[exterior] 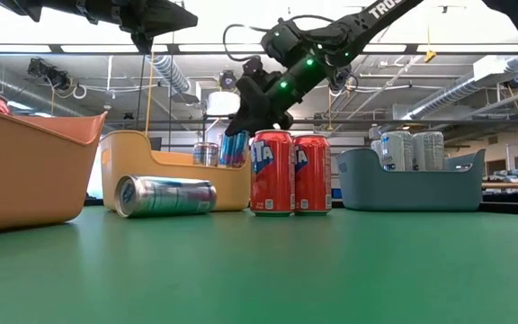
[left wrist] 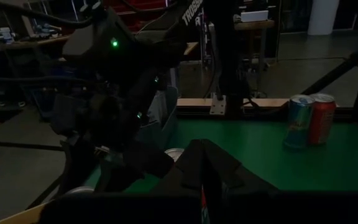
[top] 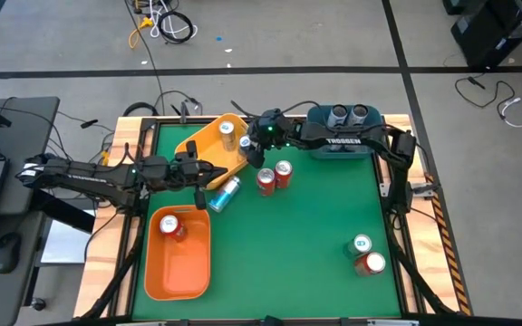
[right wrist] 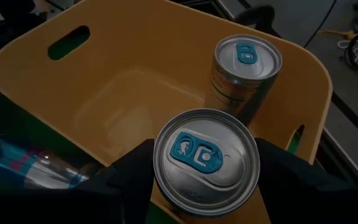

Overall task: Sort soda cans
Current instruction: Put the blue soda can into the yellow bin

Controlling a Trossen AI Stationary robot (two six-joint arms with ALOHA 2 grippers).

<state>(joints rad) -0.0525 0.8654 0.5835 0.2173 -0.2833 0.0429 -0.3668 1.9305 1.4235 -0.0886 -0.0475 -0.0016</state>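
Note:
My right gripper point(top: 248, 150) is at the far left of the table, shut on a silver soda can with a teal-marked top point(right wrist: 206, 160) over the rim of the yellow bin point(top: 208, 143). A second such can point(right wrist: 244, 67) stands inside that bin. Another silver can point(top: 225, 193) lies on its side on the green table. Two red cans point(top: 275, 177) stand beside it. My left gripper point(top: 214, 172) hangs shut and holds nothing, level above the table near the lying can. My right gripper pinches the silver can's side wall point(right wrist: 166, 196) just below its top, one finger point(right wrist: 132, 174) on each side. The fingers come from the table's right, slanting down. The can is upright; the bin wall hides its bottom in the low view.
An orange bin point(top: 178, 258) at the near left holds a red can point(top: 172, 226). The blue bin point(top: 343, 140) at the far right holds two silver cans. A teal-topped can point(top: 361, 244) and a red can point(top: 371, 263) stand near the right edge.

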